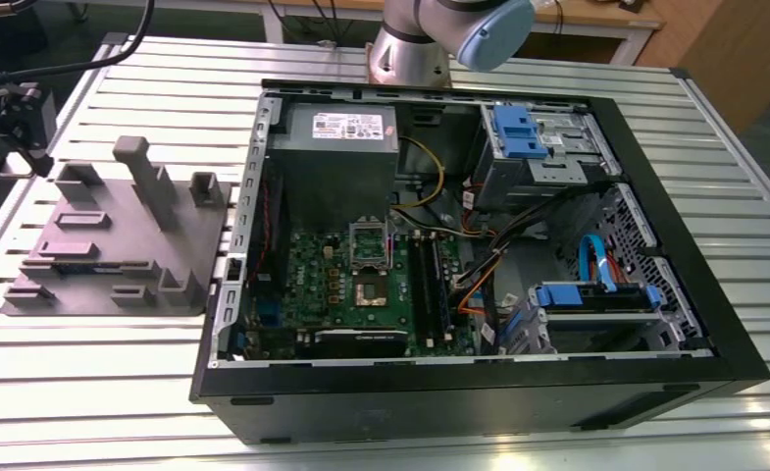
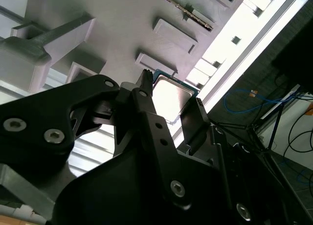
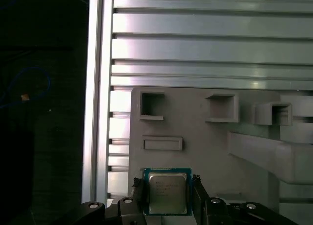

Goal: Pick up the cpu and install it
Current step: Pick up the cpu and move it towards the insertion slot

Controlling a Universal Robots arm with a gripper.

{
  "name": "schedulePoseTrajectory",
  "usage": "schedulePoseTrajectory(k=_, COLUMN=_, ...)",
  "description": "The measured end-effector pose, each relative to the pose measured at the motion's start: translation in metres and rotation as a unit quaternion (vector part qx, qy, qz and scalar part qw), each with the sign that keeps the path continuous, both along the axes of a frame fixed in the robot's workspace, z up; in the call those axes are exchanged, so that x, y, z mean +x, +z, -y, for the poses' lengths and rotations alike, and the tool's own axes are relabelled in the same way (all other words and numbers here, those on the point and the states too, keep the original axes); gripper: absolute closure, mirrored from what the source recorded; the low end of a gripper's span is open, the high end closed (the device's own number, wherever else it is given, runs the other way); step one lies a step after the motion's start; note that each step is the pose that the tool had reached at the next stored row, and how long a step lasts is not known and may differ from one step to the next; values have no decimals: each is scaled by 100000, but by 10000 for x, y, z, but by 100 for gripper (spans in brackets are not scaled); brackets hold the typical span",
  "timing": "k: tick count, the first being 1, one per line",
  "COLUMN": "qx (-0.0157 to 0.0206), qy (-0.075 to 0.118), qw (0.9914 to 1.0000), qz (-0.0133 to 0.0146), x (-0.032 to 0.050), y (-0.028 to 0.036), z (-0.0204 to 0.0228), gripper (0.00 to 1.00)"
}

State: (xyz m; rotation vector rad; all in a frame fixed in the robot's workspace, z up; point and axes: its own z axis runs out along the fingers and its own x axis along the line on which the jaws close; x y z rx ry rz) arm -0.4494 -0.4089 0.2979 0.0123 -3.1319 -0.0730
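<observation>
The cpu (image 3: 167, 193), a small square chip with a silver-grey top, is pinched by two opposite edges in the black claw (image 3: 167, 182), likely to spare its underside. Near it lies the grey holder tray (image 3: 205, 146) on the slatted tabletop (image 3: 195, 49). At the exterior view's centre, the motherboard socket (image 1: 369, 285) inside the open computer case (image 1: 463, 392) stands uncovered, apparently ready for the chip.
</observation>
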Motion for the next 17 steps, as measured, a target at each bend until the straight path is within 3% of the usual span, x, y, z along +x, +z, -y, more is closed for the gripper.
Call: schedulePoseTrajectory(k=17, qx=2, qy=2, qw=100000, qz=3, x=0, y=42, z=0, gripper=53)
